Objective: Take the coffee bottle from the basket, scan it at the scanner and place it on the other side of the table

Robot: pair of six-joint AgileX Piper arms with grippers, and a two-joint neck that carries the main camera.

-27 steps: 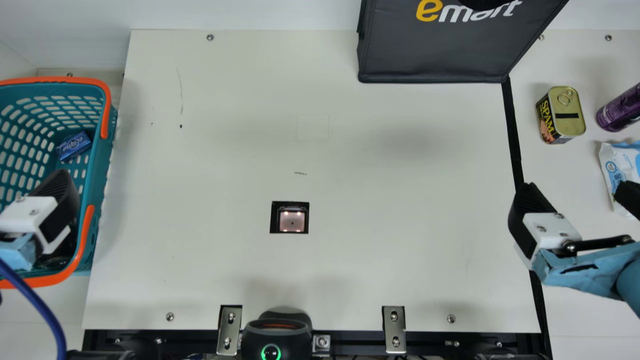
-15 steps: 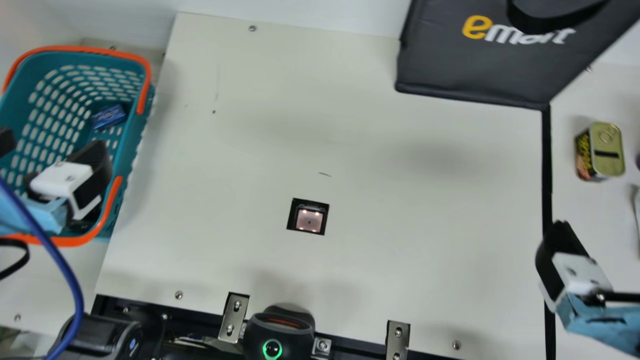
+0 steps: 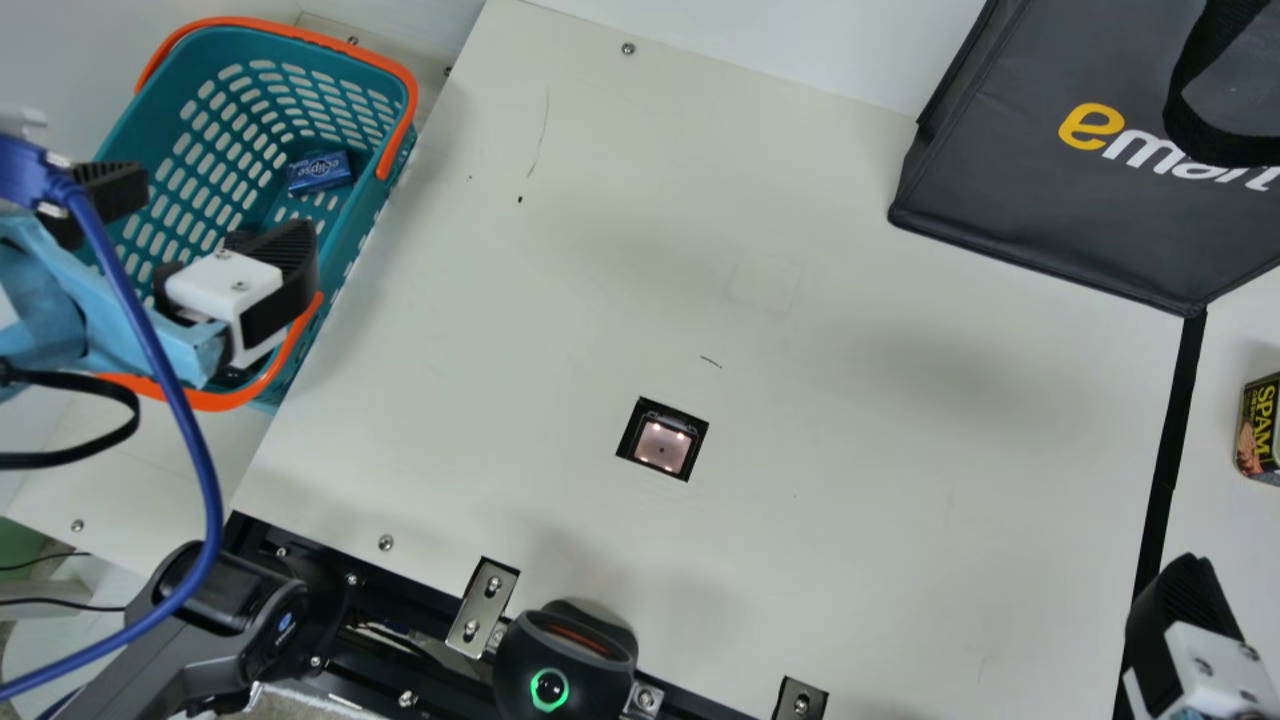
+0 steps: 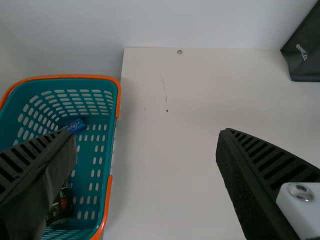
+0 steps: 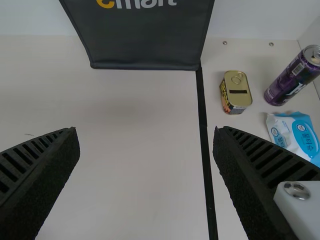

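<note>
Swinging toward the basket [image 4: 31, 83], the neck camera is turning. Left claw [image 3: 222, 208] is hovering wide open over it, coffee bottle [image 4: 62, 204] resting inside; right claw [image 3: 1186, 620] is hanging spread.

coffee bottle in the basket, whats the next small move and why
Probably shift the open left hand sideways to line up with the coffee bottle before lowering: in the left wrist view it lies in the basket, partly behind one finger, not between the two.
</note>
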